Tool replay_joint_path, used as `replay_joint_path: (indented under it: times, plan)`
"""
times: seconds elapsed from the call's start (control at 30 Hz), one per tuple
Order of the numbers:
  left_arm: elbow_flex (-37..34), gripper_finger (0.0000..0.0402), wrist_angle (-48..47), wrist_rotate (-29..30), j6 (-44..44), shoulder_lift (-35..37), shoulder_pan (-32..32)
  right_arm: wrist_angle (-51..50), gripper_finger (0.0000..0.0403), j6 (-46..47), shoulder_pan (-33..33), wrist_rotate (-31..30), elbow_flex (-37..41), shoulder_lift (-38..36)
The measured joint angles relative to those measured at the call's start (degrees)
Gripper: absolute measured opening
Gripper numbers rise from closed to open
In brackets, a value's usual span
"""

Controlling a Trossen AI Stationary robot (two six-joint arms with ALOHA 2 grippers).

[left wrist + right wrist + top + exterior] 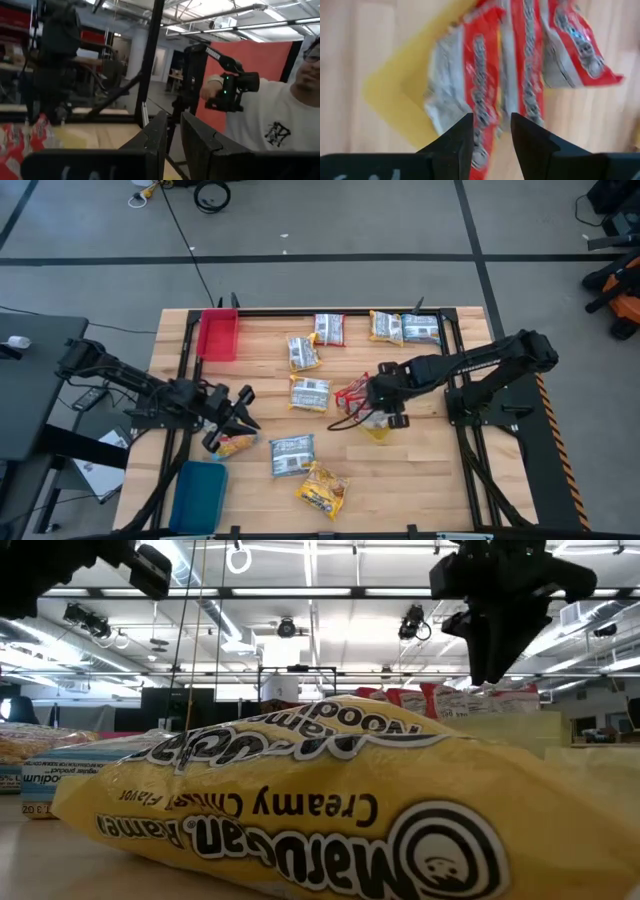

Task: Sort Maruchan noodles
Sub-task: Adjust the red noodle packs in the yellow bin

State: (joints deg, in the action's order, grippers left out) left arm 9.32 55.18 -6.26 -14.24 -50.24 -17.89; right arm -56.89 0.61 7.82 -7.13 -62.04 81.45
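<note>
Maruchan packets lie scattered on the wooden table: blue-edged ones (310,393) (292,455), red-edged ones (328,330), and yellow ones (322,490) (235,445). The nearest yellow packet (300,810) fills the low view. My right gripper (372,395) (492,127) is open and points down over a bunch of red packets (510,65) (352,395), which lie partly on a yellow tray (395,85) (378,425). My left gripper (232,415) (172,132) is open with a narrow gap, high above the yellow packet at the table's left.
A red tray (218,335) sits at the far left of the table and a blue tray (198,495) at the near left. More packets (385,327) (420,330) lie by the far edge. A black frame (300,312) borders the table. A person (270,115) holding a device stands beyond it.
</note>
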Motion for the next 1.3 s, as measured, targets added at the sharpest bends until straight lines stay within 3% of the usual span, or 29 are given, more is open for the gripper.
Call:
replay_joint_path:
  times: [0.27,0.5,0.63,0.8,0.93,1.07,1.3]
  plan:
    - [0.0,0.0062,-2.3,0.0,0.3,-1.6,0.0,-3.9,0.0174,-4.6,3.1,-4.2,3.0,0.0]
    - [0.0,0.0062,-2.3,0.0,-0.2,-1.6,0.0,2.3,0.0284,-10.9,3.2,-4.6,1.7,-0.1]
    - [0.0,0.0062,-1.9,0.0,-0.4,-1.6,0.0,5.6,0.0348,-17.1,0.0,-1.9,1.7,0.8]
    - [0.0,0.0062,-1.6,0.0,-0.5,-1.6,0.0,6.1,0.0381,-20.1,-4.7,1.2,1.8,5.2]
    - [0.0,0.0062,-1.0,0.0,-1.2,-1.6,-0.1,6.3,0.0373,-23.3,-5.9,3.7,1.4,8.8]
    - [0.0,0.0062,-1.1,0.0,-2.1,-1.5,-0.1,7.8,0.0332,-27.4,-4.5,2.5,1.5,9.5]
    - [0.0,0.0062,-1.1,0.5,0.1,-1.6,-0.1,11.2,0.0176,-28.9,-3.7,2.3,1.9,6.4]
